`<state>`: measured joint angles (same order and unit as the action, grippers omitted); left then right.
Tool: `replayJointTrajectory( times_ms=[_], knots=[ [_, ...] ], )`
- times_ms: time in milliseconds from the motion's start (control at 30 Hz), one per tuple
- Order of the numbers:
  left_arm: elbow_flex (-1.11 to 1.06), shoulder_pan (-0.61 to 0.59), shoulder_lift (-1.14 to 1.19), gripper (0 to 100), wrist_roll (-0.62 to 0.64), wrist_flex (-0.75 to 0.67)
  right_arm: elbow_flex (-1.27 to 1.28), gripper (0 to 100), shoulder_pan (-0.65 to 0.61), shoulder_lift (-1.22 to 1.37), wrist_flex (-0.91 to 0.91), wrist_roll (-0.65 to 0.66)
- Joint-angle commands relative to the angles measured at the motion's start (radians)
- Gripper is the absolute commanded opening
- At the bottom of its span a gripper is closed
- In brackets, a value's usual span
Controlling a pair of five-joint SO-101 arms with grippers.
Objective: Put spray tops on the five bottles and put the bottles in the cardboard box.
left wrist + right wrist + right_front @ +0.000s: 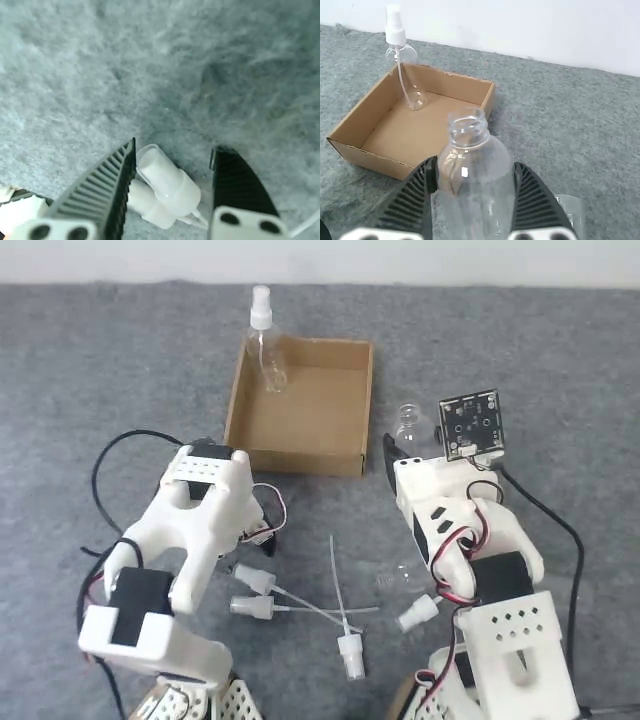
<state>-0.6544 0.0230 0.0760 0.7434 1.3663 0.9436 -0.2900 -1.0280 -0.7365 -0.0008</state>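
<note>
My left gripper [175, 148] hangs low over the grey carpet, open, with a white spray top [167, 181] lying between its fingers, close against one ribbed finger [107, 185]. In the high view that arm [205, 510] is bent down just short of the box. My right gripper [475, 167] is shut on a clear bottle [472, 165] with an open neck, held upright; the same bottle [408, 422] stands to the right of the cardboard box [300, 455]. Inside the box, at a far corner, stands a bottle [266, 345] with its spray top on.
Loose spray tops with long tubes lie on the carpet between the arms [254, 580], [250, 607], [350, 650], [418, 613]. Another clear bottle [404, 576] lies beside the right arm. A white wall borders the carpet behind the box.
</note>
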Motion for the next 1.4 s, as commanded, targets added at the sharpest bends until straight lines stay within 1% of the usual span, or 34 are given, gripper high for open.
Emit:
replayJointTrajectory(
  times_ms=[0, 100, 200, 333, 500, 733, 800, 1033, 1233, 1367],
  knots=[
    [-0.036, 0.015, -0.049, 19, 0.009, -0.061, -0.012, 0.9, 0.021, -0.019, 0.024, 0.002],
    [-0.065, 0.023, -0.054, 13, 0.008, -0.086, -0.012, 0.9, 0.022, -0.019, 0.024, 0.002],
    [-0.013, 0.015, -0.060, 10, 0.005, -0.015, -0.012, 0.9, 0.022, -0.019, 0.024, 0.002],
    [0.077, 0.023, -0.052, 10, 0.003, 0.081, -0.012, 0.9, 0.022, -0.019, 0.024, 0.002],
    [0.108, 0.026, -0.060, 10, 0.003, 0.089, -0.012, 0.9, 0.022, -0.019, 0.024, 0.003],
    [0.111, 0.109, -0.055, 10, 0.005, 0.169, -0.012, 0.9, 0.022, -0.019, 0.025, 0.006],
    [0.108, 0.117, -0.051, 10, 0.006, 0.167, -0.012, 0.9, 0.022, -0.019, 0.025, 0.026],
    [0.088, 0.117, -0.049, 10, 0.005, 0.166, -0.012, 0.9, 0.022, -0.019, 0.025, 0.029],
    [-0.002, 0.117, -0.049, 10, 0.003, 0.052, -0.012, 0.9, 0.022, -0.019, 0.025, 0.029],
    [-0.027, 0.109, -0.049, 10, 0.005, 0.018, -0.012, 0.9, 0.022, -0.019, 0.025, 0.029]
  ],
)
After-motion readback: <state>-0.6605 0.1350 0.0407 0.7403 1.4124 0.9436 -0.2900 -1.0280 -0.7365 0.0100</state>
